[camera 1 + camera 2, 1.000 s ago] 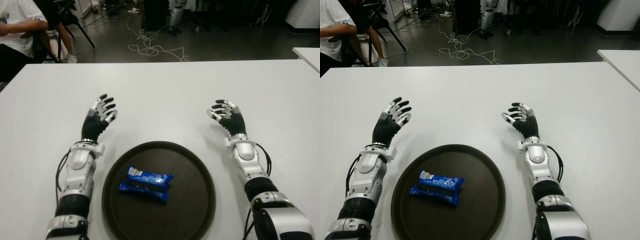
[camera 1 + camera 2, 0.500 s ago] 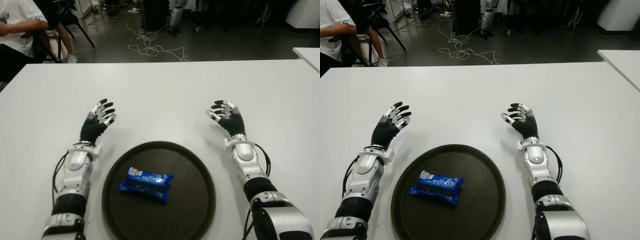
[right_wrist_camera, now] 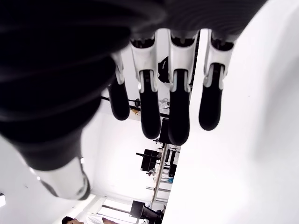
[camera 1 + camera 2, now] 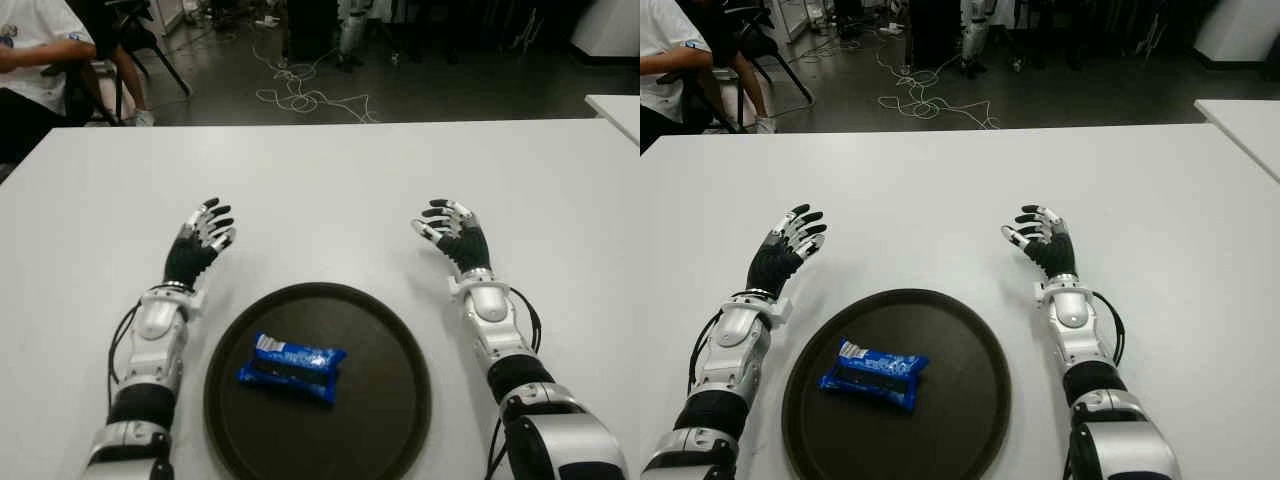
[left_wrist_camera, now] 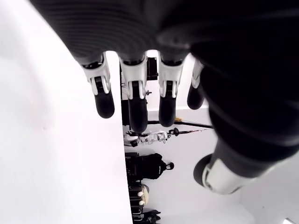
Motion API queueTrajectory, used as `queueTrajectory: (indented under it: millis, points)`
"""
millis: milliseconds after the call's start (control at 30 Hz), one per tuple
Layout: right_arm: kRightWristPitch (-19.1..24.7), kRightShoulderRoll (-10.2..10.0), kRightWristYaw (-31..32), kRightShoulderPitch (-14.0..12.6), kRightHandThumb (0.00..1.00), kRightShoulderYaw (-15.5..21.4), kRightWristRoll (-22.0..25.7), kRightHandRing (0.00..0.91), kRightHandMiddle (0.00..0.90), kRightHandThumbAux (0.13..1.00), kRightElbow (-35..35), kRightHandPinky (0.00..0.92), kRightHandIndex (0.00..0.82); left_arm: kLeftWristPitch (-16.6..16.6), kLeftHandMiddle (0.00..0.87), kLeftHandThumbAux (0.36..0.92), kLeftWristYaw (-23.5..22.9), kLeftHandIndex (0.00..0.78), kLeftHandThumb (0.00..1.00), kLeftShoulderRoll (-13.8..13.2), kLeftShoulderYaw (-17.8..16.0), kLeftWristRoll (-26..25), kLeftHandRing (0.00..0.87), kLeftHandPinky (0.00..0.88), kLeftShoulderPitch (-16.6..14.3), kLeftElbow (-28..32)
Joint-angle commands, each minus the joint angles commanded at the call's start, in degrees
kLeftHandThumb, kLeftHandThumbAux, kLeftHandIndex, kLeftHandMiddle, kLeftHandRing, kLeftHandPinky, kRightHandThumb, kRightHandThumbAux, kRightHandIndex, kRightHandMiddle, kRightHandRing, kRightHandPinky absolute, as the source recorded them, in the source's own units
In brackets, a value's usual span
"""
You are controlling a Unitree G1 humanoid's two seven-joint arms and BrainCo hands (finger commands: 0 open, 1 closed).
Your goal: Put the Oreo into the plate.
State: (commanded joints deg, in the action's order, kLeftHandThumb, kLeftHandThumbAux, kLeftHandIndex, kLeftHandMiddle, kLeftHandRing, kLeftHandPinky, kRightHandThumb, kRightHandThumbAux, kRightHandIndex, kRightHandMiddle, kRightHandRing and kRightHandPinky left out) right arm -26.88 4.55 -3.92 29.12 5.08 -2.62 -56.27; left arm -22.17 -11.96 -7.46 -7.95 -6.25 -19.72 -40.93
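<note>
A blue Oreo pack lies inside the dark round plate, left of its middle, near the table's front edge. My left hand shows over the white table to the upper left of the plate, fingers spread and empty. My right hand shows to the upper right of the plate, fingers loosely extended, holding nothing. Both wrist views show straight fingers and fingers with nothing between them.
The white table stretches far behind the hands. A seated person is at the far left beyond the table. Cables lie on the dark floor behind. Another white table corner shows at the right.
My left hand has drawn back slightly toward me and lower on the table. The right hand, the plate and the Oreo pack have stayed put.
</note>
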Motion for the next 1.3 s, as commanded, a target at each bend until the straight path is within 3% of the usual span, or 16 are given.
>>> queueTrajectory:
  millis: [367,1300]
  points:
    - [-0.30,-0.12,0.78,-0.09,0.242,0.35,0.46,0.413,0.398,0.737,0.20,0.424,0.320,-2.55,0.169,0.695,0.06,0.076,0.117,0.05,0.15,0.34,0.152,0.113,-0.10,-1.39]
    - [0.07,-0.31,0.01,-0.28,0.205,0.00,-0.05,0.405,0.394,0.768,0.42,0.413,0.314,-1.44,0.176,0.643,-0.95,0.076,0.125,-0.48,0.33,0.31,0.159,0.127,0.07,-1.15]
